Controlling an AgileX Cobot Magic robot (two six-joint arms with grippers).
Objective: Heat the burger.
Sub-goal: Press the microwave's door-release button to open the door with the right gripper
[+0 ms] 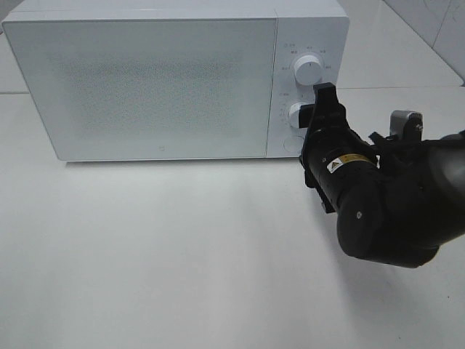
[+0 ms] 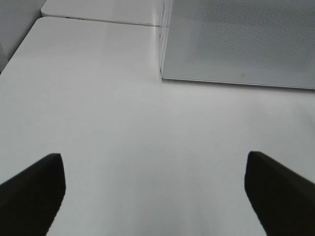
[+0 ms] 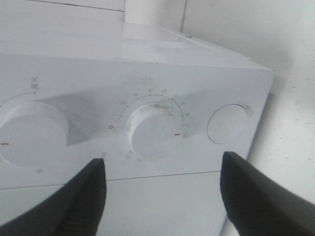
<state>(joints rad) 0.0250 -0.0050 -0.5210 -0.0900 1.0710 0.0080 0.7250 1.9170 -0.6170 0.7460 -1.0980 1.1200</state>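
Observation:
The burger is not in view. The white microwave (image 1: 160,87) stands at the back of the table with its door (image 1: 145,83) shut. My right gripper (image 1: 314,109) is open right in front of the control panel, level with the lower dial (image 1: 296,115). In the right wrist view the lower dial (image 3: 155,130) sits between the two spread fingertips (image 3: 83,196), and I cannot tell if they touch it. My left gripper (image 2: 155,196) is open and empty above the bare table, in front of the microwave's left corner (image 2: 162,73); it is outside the exterior high view.
The upper dial (image 1: 308,70) is above the lower one, and also shows in the right wrist view (image 3: 29,135). A round button (image 3: 227,123) lies below the lower dial. The white table (image 1: 182,254) stretches in front of the microwave.

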